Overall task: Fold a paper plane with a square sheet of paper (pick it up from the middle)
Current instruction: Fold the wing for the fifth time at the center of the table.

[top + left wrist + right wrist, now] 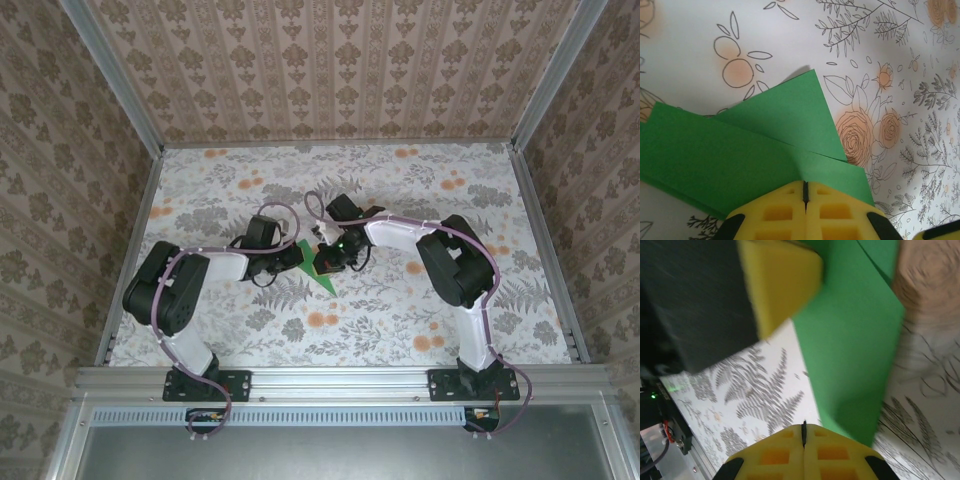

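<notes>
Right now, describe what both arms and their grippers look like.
The left arm and right arm have bulky black joints, white links and thin lilac cables along them. The left gripper and right gripper carry blocky yellow fingers with square recesses.

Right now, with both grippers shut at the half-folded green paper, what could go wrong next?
The left gripper and right gripper sit shut and close together at the green paper, so a small move could knock them together. One flap looks raised off the table, casting a shadow; it may spring open. If the closed tips only rest on it, the paper could slide and skew the crease.
</notes>
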You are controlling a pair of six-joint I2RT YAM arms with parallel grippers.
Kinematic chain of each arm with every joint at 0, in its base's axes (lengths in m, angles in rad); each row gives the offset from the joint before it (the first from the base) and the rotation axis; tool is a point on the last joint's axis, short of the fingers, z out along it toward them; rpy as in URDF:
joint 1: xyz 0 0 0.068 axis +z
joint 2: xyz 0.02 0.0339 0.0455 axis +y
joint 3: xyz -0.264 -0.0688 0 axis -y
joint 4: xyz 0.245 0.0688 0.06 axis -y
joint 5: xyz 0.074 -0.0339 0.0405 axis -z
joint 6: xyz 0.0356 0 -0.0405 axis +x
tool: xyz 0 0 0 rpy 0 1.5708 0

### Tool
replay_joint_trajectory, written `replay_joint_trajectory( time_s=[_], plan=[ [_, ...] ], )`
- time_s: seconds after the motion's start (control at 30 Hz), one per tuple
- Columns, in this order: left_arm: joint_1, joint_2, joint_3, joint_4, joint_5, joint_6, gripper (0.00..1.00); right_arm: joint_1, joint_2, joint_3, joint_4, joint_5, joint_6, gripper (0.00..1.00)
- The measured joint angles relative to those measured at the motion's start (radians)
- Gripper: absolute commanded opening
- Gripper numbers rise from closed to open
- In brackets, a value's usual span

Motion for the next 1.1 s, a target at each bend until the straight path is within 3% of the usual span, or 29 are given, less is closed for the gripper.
replay_joint_trajectory(
  time_s=[0.47, 0.9, 1.03, 1.1],
  plan=[
    [0.000, 0.009, 0.001, 0.008, 0.000, -0.019, 0.00, 0.010, 0.027, -0.054, 0.031, 0.011, -0.002, 0.01],
    [-0.002, 0.013, 0.020, -0.020, 0.002, -0.025, 0.00, -0.021, -0.199, -0.382, 0.107, 0.015, -0.008, 0.01],
    [-0.006, 0.013, 0.043, -0.062, -0.008, -0.023, 0.03, -0.034, -0.273, -0.430, 0.106, 0.069, 0.000, 0.06],
    [-0.015, 0.010, 0.066, -0.105, -0.027, -0.021, 0.09, -0.042, -0.312, -0.431, 0.116, 0.120, 0.013, 0.19]
  ],
)
